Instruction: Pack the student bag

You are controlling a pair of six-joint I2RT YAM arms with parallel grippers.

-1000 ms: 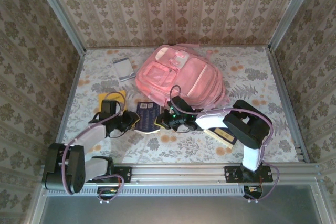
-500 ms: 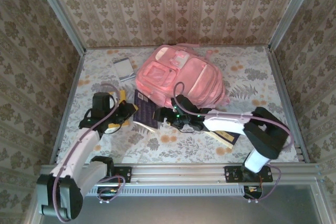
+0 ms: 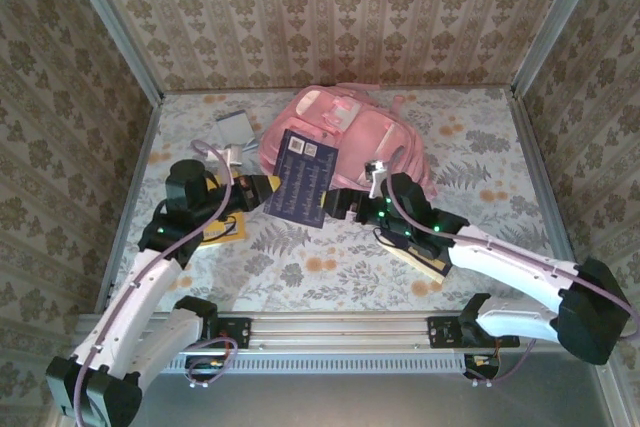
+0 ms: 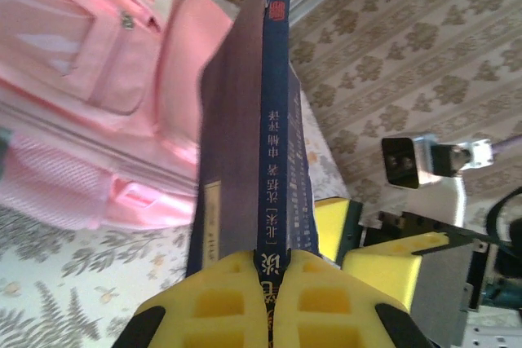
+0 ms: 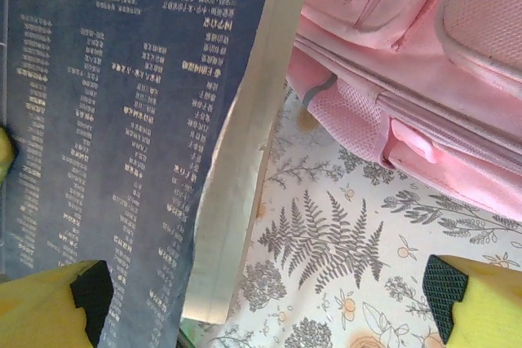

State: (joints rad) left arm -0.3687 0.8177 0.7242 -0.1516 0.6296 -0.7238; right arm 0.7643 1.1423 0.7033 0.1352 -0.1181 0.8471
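**One bag, four books, one of them held up**

One student bag [image 3: 360,142] lies at the far middle of the table [image 3: 480,247]; four books counted. Left of the bag lie a grey booklet [image 3: 236,130] and, nearer, a yellow book [image 3: 222,228] under the left arm; the left gripper [image 4: 273,273] is clamped on a dark blue book [image 3: 305,179] by its spine, raised against the bag's near-left edge; the right gripper [image 5: 263,299], jaws spread wide, sits at the bag's near side; a tan book [image 3: 422,259] lies beneath that arm; right of the bag the tabletop runs to the papered wall [image 3: 590,97].
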